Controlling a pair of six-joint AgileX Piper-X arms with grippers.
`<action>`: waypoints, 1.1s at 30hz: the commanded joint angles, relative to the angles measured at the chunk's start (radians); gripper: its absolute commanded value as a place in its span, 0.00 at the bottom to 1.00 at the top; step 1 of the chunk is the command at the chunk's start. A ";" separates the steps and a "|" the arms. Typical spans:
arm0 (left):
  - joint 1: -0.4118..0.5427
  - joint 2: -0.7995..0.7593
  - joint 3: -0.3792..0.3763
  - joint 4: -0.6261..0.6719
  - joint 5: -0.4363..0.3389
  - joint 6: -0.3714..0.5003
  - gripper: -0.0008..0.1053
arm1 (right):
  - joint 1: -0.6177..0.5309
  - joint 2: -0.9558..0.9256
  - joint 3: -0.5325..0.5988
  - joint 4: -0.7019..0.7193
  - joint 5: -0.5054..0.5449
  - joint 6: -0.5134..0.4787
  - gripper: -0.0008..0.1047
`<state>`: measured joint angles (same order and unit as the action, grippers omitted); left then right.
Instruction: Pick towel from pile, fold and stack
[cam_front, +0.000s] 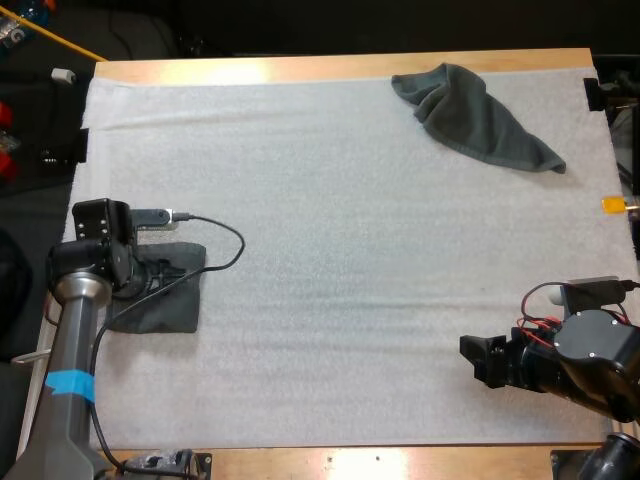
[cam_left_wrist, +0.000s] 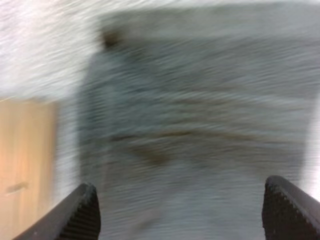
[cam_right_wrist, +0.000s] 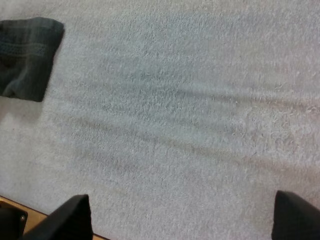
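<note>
The light wooden table (cam_front: 300, 68) carries a white cloth mat (cam_front: 350, 250) that lies under both end effectors. The crumpled dark grey-green cloth towel (cam_front: 480, 120) sits loose on the mat, well ahead of the right gripper (cam_front: 482, 358) and far across the mat from the left gripper (cam_front: 160, 272). The folded dark grey-green towel (cam_front: 165, 300) lies flat directly under the left gripper, near the mat's edge on that arm's side. In the left wrist view this folded towel (cam_left_wrist: 200, 125) spreads beneath the left gripper (cam_left_wrist: 182, 205), whose two black fingers (cam_left_wrist: 82, 212) stand wide apart with nothing between them; motion blur hides whether their tips touch the cloth. White mat (cam_left_wrist: 40, 50) and bare table wood (cam_left_wrist: 25, 150) show just beyond the towel's side. The right gripper (cam_right_wrist: 182, 215) hangs over bare mat (cam_right_wrist: 190, 100), its fingers (cam_right_wrist: 75, 217) spread wide and holding nothing, with the folded towel (cam_right_wrist: 27, 55) well off from it.
</note>
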<state>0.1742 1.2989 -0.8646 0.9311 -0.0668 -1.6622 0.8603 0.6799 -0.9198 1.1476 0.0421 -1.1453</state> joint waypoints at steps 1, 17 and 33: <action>-0.005 0.002 -0.001 0.007 0.090 -0.007 0.62 | 0.004 -0.003 -0.008 0.002 0.000 0.005 0.68; 0.000 0.206 0.024 -0.044 0.067 -0.001 0.62 | 0.004 -0.003 -0.008 0.002 0.000 0.005 0.68; 0.000 0.234 0.022 -0.033 0.018 -0.001 0.62 | 0.004 -0.003 -0.008 0.002 0.000 0.005 0.68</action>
<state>0.1742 1.5437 -0.8430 0.8868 -0.0226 -1.6650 0.8603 0.6799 -0.9198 1.1476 0.0421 -1.1453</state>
